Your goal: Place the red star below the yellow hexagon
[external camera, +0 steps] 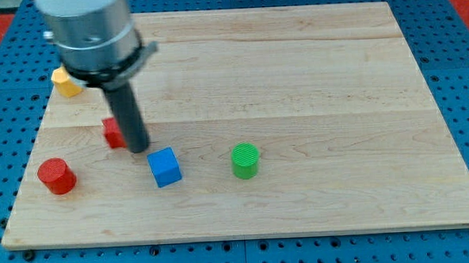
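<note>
The red star [112, 133] lies at the board's left, partly hidden behind my rod, so its shape is hard to make out. The yellow hexagon [65, 82] sits above it near the board's upper left edge, partly covered by the arm's grey body. My tip [139, 147] rests on the board touching the red star's right side, just above and left of the blue cube [165, 167].
A red cylinder [56, 176] stands at the lower left. A green cylinder [245, 161] stands right of the blue cube near the lower middle. The wooden board [311, 80] lies on a blue perforated table.
</note>
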Robot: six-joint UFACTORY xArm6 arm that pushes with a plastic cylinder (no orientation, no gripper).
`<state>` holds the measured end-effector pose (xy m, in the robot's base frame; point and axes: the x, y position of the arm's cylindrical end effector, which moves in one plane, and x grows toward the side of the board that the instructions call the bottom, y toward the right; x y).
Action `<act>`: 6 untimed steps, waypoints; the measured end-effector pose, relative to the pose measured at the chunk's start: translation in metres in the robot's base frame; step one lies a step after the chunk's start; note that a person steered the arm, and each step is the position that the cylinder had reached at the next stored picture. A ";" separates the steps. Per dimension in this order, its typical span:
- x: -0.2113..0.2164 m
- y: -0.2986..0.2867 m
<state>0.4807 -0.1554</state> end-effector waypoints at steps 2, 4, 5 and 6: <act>-0.020 0.005; -0.022 -0.071; -0.022 -0.064; -0.027 -0.076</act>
